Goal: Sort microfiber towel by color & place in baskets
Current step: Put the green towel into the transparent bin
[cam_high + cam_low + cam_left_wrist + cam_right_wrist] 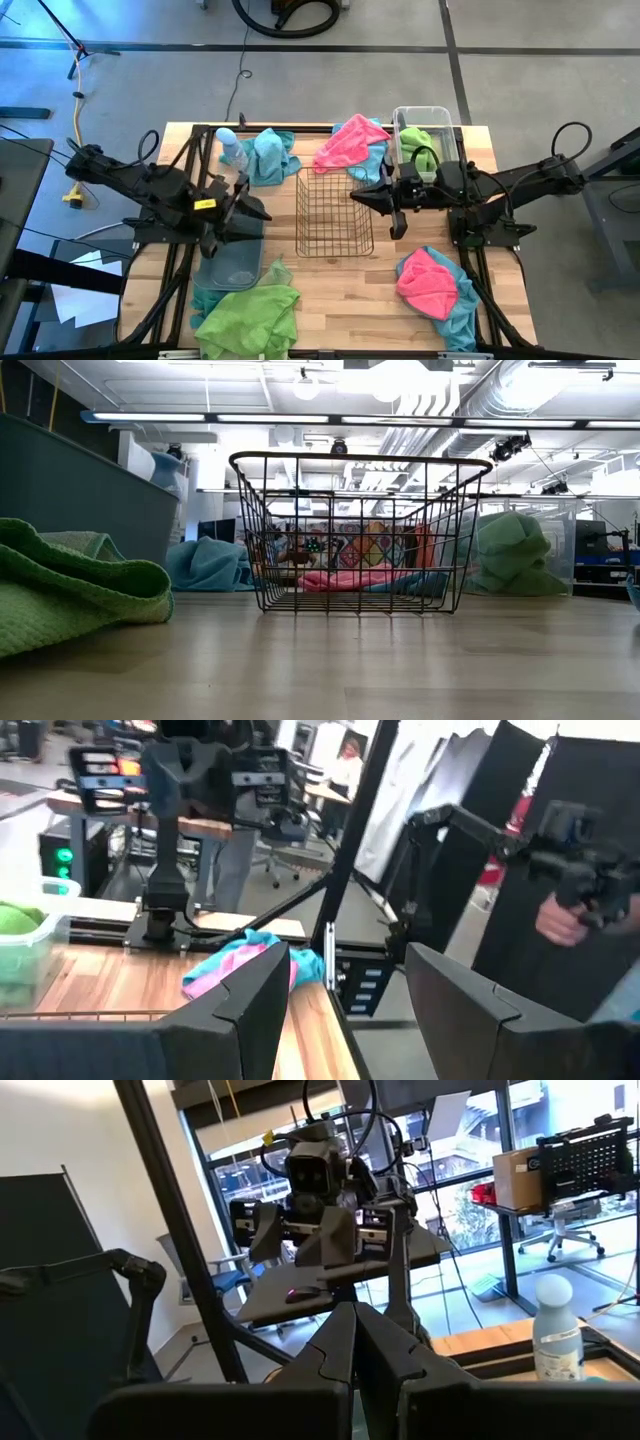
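The pink towel (pixel 425 282) at the table's (pixel 330 300) front right corner is nearest the right gripper (pixel 368 197), apparently closed and empty; the left gripper (pixel 255 212) is held open.

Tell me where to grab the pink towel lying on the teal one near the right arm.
Pinch the pink towel at its raised, bunched middle fold, coming straight down from above. It lies crumpled on top of the teal towel, so a high pinch should lift pink alone. The right gripper, closest, would likely take it.
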### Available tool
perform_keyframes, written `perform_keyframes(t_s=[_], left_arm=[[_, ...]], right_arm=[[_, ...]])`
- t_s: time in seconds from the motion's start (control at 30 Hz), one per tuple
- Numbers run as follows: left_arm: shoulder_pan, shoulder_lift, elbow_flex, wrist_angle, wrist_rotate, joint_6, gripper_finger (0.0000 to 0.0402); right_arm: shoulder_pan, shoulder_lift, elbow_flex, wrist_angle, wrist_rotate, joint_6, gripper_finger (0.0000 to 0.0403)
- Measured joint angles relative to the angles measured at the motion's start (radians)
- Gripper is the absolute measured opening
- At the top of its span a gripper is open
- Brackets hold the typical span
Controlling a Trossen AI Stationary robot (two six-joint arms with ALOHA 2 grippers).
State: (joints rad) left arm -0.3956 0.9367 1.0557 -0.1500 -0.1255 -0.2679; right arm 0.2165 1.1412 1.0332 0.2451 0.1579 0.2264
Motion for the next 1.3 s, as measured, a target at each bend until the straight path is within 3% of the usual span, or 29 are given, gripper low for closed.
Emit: perform_keyframes(t_s=[0.33,0.63,0.8,0.93,1.13,1.3], left_arm=[[-0.103,0.078,0.0,0.126,-0.254,0.035,0.0188],[-0.191,0.193,0.003,0.175,-0.284,-0.005,0.0188],[-0.237,0.242,0.082,0.172,-0.321,0.036,0.0188],[-0.244,0.295,0.19,0.008,-0.295,0.074,0.0188],[-0.247,0.381,0.395,-0.394,-0.197,-0.049,0.0188],[-0.287,0.408,0.461,-0.562,-0.141,-0.156,0.0188]], right_arm=[[0.003,0.0,0.0,0.03,-0.03,-0.027,0.0],[0.003,0.0,0.0,0.029,-0.086,-0.078,0.0],[0.003,0.0,0.0,0.019,-0.087,-0.109,0.0],[0.002,0.0,0.0,0.005,-0.087,-0.121,0.0],[0.002,0.0,0.0,-0.027,-0.087,-0.122,0.0],[0.0,0.0,0.0,-0.031,-0.087,-0.122,0.0]])
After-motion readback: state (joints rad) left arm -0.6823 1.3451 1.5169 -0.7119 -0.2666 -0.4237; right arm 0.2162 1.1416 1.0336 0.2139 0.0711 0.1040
